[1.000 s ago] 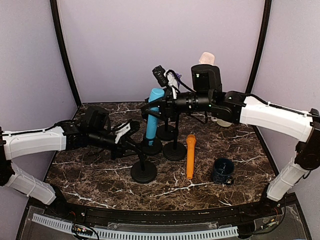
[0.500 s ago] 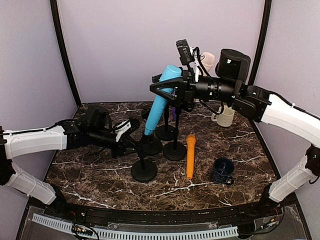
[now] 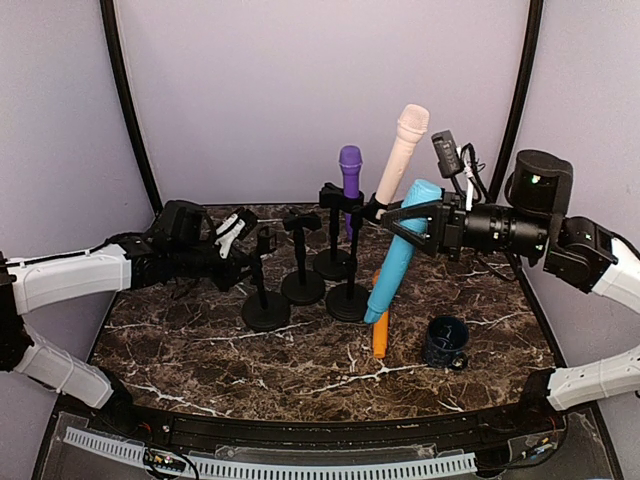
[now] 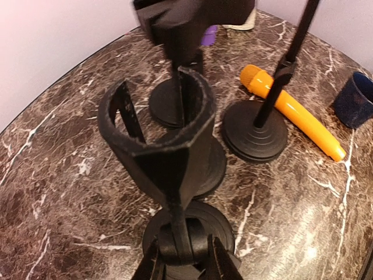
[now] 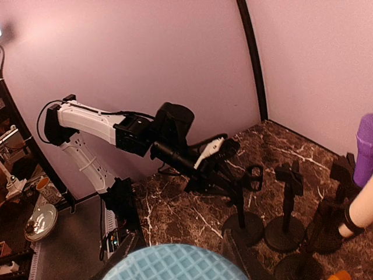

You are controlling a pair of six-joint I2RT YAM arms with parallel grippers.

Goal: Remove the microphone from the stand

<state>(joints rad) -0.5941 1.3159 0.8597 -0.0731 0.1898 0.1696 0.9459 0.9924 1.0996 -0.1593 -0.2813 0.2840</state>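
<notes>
- Blue microphone (image 3: pixel 395 255): off the counter (image 3: pixel 180 350), clamped just below its head in the right tool (image 3: pixel 415 222). Long axis steeply tilted, head up and right, tail down and left over the orange microphone (image 3: pixel 380 338).
- Stand (image 3: pixel 264 290): clip empty, well apart to the microphone's left. The left tool (image 4: pixel 185 259) is clamped on its post.
- Judgement: only the right arm carries the microphone, so setting it down likely means lowering it onto bare counter.

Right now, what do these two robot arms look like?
Both match: the left arm and right arm wear smooth white shells over black round joints, ending in black angular jaws. A small green light glows on one right joint; thin black cables loop by its wrist camera.
</notes>
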